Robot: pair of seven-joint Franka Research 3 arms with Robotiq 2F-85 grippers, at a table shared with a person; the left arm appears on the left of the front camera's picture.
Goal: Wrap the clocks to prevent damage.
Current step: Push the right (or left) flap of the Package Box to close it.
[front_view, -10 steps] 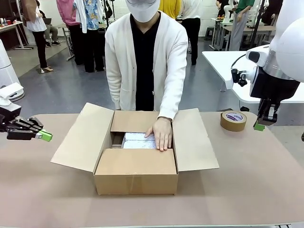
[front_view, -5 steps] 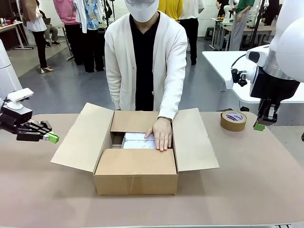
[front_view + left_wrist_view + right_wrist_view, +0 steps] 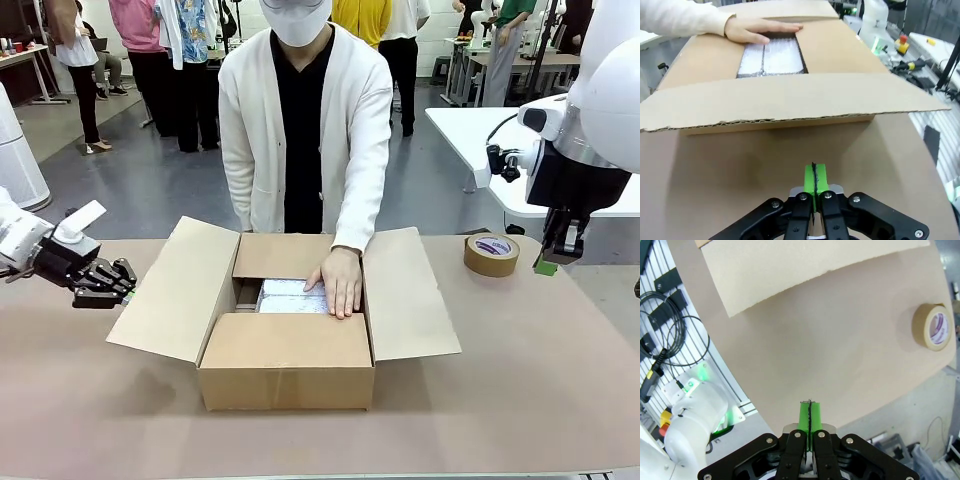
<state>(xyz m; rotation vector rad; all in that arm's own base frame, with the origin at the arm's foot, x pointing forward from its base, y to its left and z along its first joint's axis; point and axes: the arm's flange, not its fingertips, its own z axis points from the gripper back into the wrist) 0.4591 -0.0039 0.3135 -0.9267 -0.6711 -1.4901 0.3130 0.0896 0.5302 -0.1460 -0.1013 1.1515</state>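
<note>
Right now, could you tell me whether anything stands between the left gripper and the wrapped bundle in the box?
Yes. The box's open side flap juts out between the shut left gripper and the wrapped bundle, and the person's hand rests on top of it.

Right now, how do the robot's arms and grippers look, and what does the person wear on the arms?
The left arm and right arm are white and rounded; a black cable loops at the right wrist. The left gripper and right gripper are black linkages with green pads. The person wears long white cardigan sleeves.
</note>
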